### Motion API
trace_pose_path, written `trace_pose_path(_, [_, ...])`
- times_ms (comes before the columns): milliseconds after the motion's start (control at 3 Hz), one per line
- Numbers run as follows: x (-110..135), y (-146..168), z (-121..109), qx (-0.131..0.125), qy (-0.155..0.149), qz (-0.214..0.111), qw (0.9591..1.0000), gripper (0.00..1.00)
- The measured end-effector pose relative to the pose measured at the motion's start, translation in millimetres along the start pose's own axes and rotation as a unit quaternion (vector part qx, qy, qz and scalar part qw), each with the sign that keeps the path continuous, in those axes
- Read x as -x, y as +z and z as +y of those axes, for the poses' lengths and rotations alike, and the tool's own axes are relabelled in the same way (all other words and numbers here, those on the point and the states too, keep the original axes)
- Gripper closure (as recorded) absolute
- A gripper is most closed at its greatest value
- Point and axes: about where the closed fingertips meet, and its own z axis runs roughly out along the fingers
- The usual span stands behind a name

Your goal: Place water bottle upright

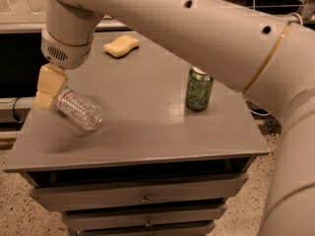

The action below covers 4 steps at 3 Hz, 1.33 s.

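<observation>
Where the thick white arm spans the view from upper right to left, its wrist bends downward and sets the gripper at the neck end of the water bottle. The bottle is on its side near the left edge of the table. Whether the gripper has closed on it I cannot tell. A green can stands well to the right, and a sponge lies at the back.

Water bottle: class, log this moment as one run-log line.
water bottle on its side, table left | gripper at its left end | can upright, right | sponge at back
</observation>
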Motion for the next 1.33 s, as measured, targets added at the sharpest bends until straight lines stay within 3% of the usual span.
trace_pose_path(667, [4.1, 53.9, -13.4, -0.012, 0.044, 0.064, 0.9969, 0.00])
trace_pose_path(1000, [1.1, 65.4, -16.4, -0.019, 0.069, 0.087, 0.9936, 0.00])
trace_pose_path(1333, [-2.5, 74.0, -17.9, -0.042, 0.103, 0.111, 0.9875, 0.01])
